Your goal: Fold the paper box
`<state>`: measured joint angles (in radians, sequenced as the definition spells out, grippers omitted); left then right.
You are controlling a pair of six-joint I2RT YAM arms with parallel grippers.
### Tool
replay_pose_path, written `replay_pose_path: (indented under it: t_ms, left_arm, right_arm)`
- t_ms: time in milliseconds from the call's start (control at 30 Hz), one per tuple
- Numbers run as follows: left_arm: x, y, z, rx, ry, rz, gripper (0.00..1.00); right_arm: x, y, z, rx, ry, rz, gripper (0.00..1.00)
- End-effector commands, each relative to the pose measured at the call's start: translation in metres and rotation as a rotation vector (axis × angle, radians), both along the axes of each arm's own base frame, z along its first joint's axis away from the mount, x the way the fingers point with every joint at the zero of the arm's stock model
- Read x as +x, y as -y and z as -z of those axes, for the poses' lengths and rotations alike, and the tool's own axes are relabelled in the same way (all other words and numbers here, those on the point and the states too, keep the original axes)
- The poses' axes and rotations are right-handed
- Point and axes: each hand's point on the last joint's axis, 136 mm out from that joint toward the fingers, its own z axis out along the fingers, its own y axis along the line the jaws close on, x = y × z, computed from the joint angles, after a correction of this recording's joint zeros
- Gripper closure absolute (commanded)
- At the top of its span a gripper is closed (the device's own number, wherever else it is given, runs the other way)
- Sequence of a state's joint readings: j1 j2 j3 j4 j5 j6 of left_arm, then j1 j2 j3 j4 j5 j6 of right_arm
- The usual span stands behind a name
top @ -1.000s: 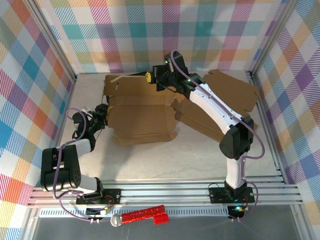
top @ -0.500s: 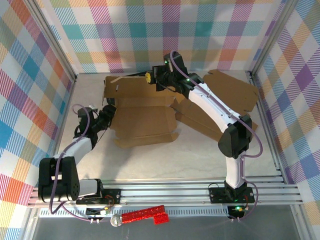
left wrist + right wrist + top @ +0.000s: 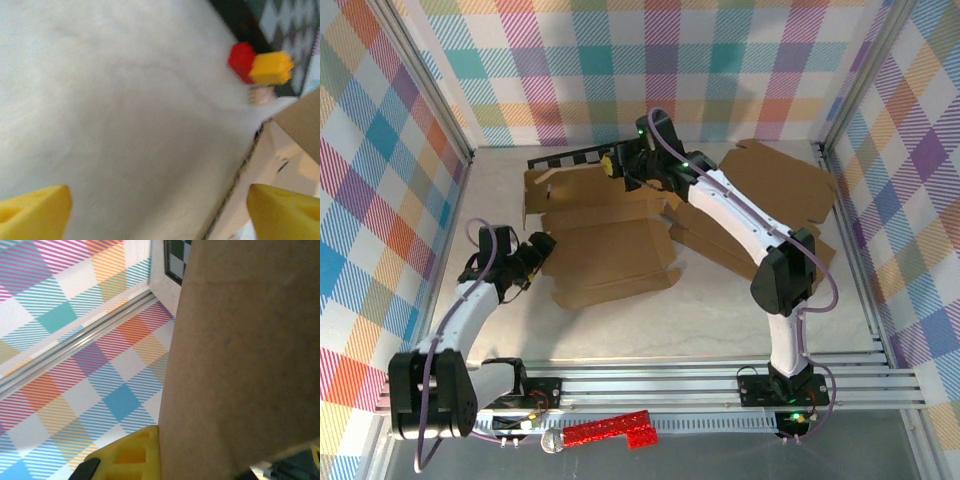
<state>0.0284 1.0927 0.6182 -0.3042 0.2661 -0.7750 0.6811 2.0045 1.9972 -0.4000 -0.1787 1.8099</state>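
Grey table (image 3: 720,300), mid-frame: left gripper (image 3: 535,250) just let go of the left edge of the cardboard box (image 3: 610,255), jaws wide, right gripper (image 3: 620,165) still pinching the raised back flap (image 3: 570,160), so the fold looks barely started.

From above, the light is even and bright. Only soft, thin shadows lie under the paper box (image 3: 610,250) beside the left gripper (image 3: 542,245), and the frame rails (image 3: 428,82) stay straight to the picture's edges. The left wrist view is blurred throughout, and the surface (image 3: 115,115) ahead of that gripper is washed pale. At the right wrist, the box panel against the yellow finger (image 3: 127,452) is dim and out of focus.
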Motion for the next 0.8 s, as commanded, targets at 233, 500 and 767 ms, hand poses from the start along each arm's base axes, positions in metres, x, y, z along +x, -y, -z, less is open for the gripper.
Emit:
replay_pose_path:
  t_ms: [233,500,767]
  left_arm:
    - [-0.099,-0.023,-0.023,0.211,-0.075,-0.012,0.16]
    - [-0.073,-0.044,-0.037,0.309,-0.122,-0.024,0.71]
    - [-0.020,-0.056,-0.023,0.391,-0.118,0.076,0.79]
  right_arm:
    - [-0.012,-0.024,0.052,-0.150,0.117,-0.193,1.00]
    - [-0.024,-0.031,0.080,-0.185,0.163,-0.327,1.00]
    - [-0.029,-0.036,0.099,-0.201,0.194,-0.402,1.00]
